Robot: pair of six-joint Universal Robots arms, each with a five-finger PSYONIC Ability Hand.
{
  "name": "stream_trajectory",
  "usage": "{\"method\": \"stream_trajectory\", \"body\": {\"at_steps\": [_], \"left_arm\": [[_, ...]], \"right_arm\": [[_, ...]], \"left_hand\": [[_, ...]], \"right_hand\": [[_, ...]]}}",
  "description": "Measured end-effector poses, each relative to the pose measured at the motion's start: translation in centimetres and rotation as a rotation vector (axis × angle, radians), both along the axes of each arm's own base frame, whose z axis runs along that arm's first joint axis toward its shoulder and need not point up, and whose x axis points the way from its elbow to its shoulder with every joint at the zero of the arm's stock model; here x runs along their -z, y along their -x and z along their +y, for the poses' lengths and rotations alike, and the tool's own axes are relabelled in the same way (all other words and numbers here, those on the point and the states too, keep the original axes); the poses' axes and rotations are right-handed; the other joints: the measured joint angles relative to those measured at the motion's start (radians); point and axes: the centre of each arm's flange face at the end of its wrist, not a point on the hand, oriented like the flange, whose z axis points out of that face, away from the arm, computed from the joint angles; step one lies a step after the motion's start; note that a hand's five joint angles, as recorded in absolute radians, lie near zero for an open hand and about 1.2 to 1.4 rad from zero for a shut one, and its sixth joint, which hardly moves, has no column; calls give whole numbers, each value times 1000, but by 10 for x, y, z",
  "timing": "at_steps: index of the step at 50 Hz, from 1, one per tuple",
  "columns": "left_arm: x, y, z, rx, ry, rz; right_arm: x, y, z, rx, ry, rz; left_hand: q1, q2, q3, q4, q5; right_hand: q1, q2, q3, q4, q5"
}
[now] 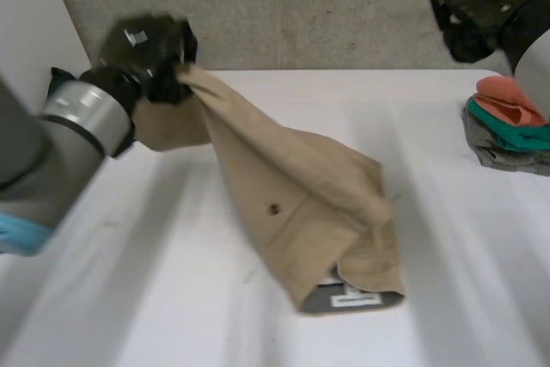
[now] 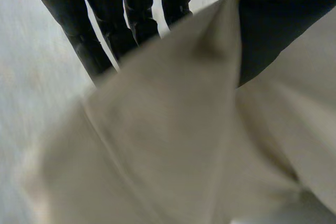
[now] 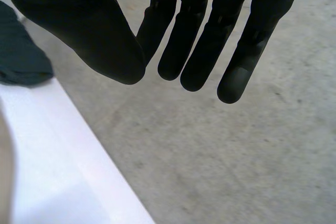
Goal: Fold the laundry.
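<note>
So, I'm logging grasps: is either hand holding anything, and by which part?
The left hand pinches the tan garment by one raised end, the rest trailing to the table. The right hand is nearly closed, holding nothing.

White table, one item at centre: tan garment, its labelled end resting on the surface, the other end raised clear. At the right edge, a stack: coral cloth over teal cloth over grey cloth.
</note>
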Motion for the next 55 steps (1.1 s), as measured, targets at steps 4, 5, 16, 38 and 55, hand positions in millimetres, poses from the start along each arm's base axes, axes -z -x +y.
{"method": "stream_trajectory", "body": {"at_steps": [4, 5, 16, 38, 55], "left_arm": [[-45, -10, 31, 35, 81, 25], [-58, -14, 42, 42, 101, 31], [-21, -17, 51, 42, -20, -100], [24, -2, 46, 74, -79, -250], [-5, -6, 50, 59, -1, -215]], "right_arm": [[-9, 5, -4, 26, 27, -2], [-12, 6, -5, 31, 32, -2], [50, 0, -3, 8, -273, 18], [209, -58, 31, -158, -1139, -324], [131, -59, -9, -239, -767, -424]], "left_hand": [[0, 2, 0, 0, 0], [0, 2, 0, 0, 0], [0, 3, 5, 0, 0], [0, 3, 5, 0, 0], [0, 3, 5, 0, 0]], "right_hand": [[0, 0, 0, 0, 0], [0, 0, 0, 0, 0], [-746, -785, -798, -813, -824], [-823, -878, -900, -905, -919], [-20, 5, -4, -4, -16]]}}
